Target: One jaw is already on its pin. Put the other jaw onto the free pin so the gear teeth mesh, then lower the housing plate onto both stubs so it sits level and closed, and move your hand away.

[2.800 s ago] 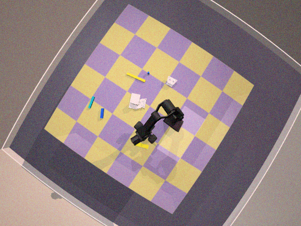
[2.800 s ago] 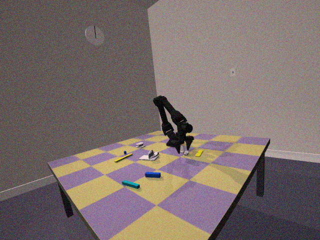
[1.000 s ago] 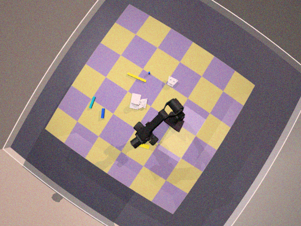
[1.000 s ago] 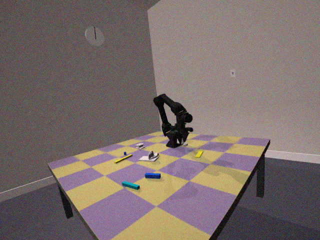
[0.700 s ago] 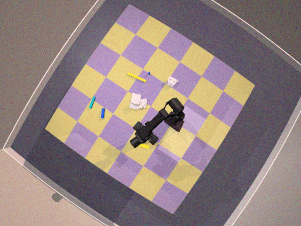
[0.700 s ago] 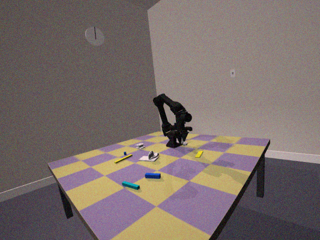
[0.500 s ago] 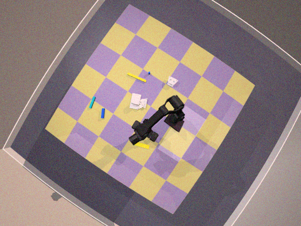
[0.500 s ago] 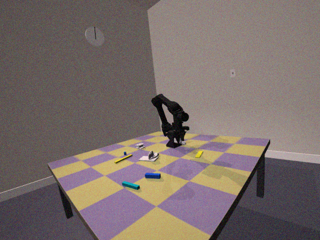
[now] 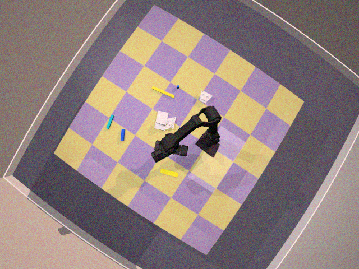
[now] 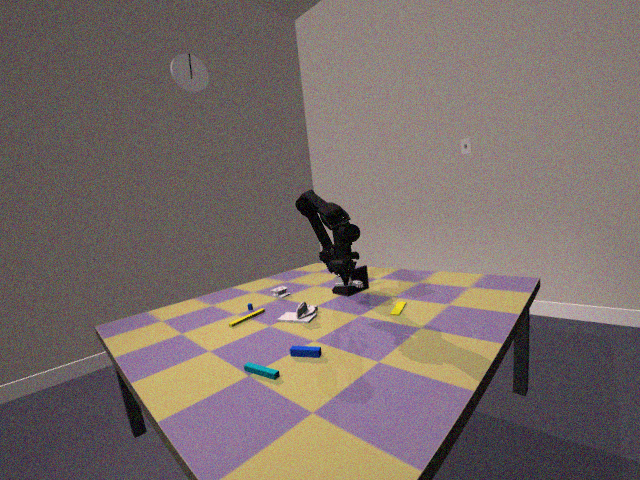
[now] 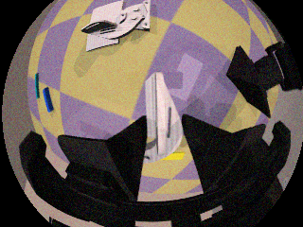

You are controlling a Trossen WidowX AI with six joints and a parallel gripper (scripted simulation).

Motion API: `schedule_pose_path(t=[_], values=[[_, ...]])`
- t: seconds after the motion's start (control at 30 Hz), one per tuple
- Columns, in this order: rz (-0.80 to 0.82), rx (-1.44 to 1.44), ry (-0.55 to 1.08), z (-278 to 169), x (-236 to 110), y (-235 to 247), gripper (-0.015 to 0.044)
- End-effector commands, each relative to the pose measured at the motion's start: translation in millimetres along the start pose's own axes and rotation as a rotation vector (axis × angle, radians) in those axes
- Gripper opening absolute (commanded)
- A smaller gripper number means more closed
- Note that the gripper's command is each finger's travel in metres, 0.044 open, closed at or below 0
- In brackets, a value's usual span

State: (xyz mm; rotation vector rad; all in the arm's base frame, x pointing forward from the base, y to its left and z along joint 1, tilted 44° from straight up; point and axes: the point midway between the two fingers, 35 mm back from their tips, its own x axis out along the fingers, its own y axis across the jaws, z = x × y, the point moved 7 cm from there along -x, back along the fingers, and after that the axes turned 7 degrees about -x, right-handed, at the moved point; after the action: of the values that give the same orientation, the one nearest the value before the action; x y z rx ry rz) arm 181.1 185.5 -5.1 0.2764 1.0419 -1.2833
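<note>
My gripper is shut on a loose white jaw, which points out between the fingers above the table. The jaw's lower end is partly hidden by the fingers. The white base plate lies on the table, apart from the held jaw. The mounted jaw is on it, with its broad pad raised. The free pin cannot be made out clearly. The housing plate is a small white piece with two round marks, away from the base.
A long yellow bar and a small blue block lie beyond the base plate. A teal bar and a blue bar lie left. A yellow block lies near the arm.
</note>
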Motion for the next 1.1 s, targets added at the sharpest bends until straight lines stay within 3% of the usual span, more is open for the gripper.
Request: schedule_pose_path(t=[0.0,1.07], values=[[0.010,-0.100,-0.001,13.4,-3.2,1.5,0.0134],[0.012,-0.914,-0.015,114.3,-5.9,0.6,0.0134]])
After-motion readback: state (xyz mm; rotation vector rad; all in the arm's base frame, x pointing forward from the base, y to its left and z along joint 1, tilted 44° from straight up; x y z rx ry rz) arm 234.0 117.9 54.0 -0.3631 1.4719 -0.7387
